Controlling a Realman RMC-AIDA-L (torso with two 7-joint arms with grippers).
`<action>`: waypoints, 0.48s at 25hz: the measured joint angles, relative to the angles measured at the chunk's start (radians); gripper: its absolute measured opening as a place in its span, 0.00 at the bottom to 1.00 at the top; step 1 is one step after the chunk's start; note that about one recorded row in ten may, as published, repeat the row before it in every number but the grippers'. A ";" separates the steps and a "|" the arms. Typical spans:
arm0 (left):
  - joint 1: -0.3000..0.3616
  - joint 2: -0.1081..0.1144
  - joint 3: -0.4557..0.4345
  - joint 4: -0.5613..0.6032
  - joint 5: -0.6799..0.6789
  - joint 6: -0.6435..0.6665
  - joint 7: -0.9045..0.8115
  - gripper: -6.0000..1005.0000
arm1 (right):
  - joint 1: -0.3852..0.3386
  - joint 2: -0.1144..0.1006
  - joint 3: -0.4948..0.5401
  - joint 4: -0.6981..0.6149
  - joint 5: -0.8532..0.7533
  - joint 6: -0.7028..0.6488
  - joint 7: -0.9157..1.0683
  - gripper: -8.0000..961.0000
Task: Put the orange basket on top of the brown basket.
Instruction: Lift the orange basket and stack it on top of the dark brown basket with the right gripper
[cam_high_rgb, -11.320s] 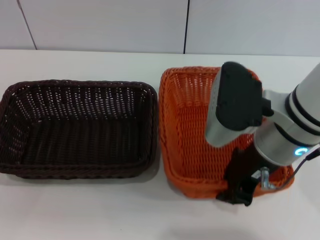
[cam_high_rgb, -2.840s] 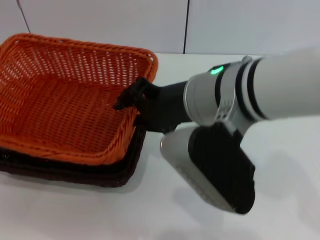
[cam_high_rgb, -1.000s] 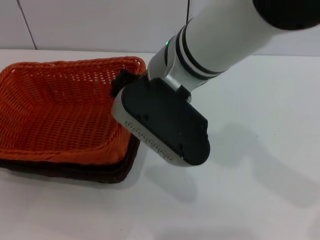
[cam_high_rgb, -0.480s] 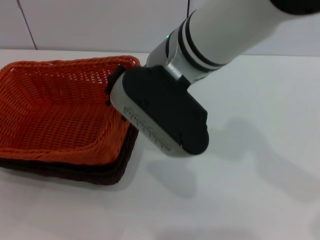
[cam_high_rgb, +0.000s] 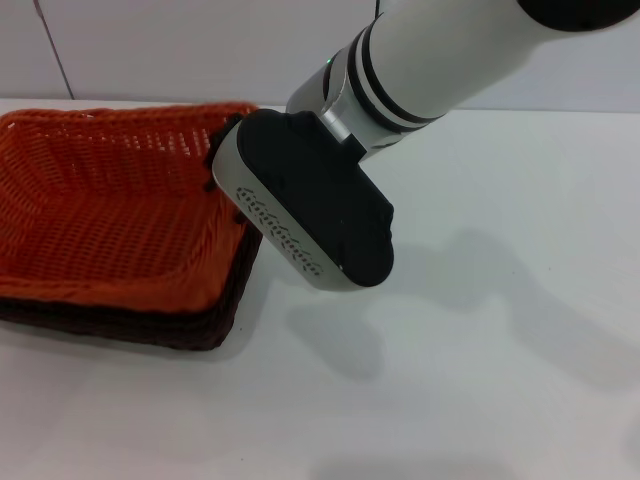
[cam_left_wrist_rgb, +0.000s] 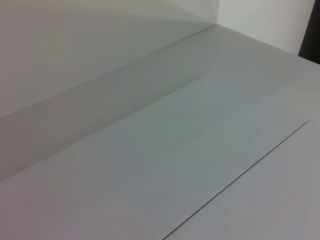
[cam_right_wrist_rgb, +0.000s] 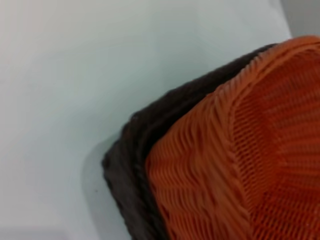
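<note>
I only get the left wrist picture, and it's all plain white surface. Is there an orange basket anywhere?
Observer: Yes. The head view shows the orange basket nested on the brown basket.
Operator: Is a robot hand near it?
Observer: The right gripper is at the orange basket's right rim, mostly hidden behind its wrist.
Operator: Do the baskets line up?
Observer: In the right wrist view, the brown rim shows just outside the orange corner.

head camera looks down from front-above. right wrist camera very close over basket corner, shared with head view. left wrist camera faces bare surface.
</note>
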 joint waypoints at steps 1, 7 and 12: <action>0.001 0.000 0.000 0.000 0.000 0.002 0.000 0.71 | 0.005 -0.001 0.001 -0.008 0.007 0.015 -0.015 0.40; -0.002 0.001 0.000 -0.002 -0.001 0.020 0.000 0.71 | -0.005 0.006 -0.003 0.000 -0.016 0.016 -0.048 0.39; -0.005 0.002 0.000 -0.009 -0.002 0.036 0.000 0.71 | -0.011 0.008 -0.014 0.008 -0.037 0.023 -0.052 0.39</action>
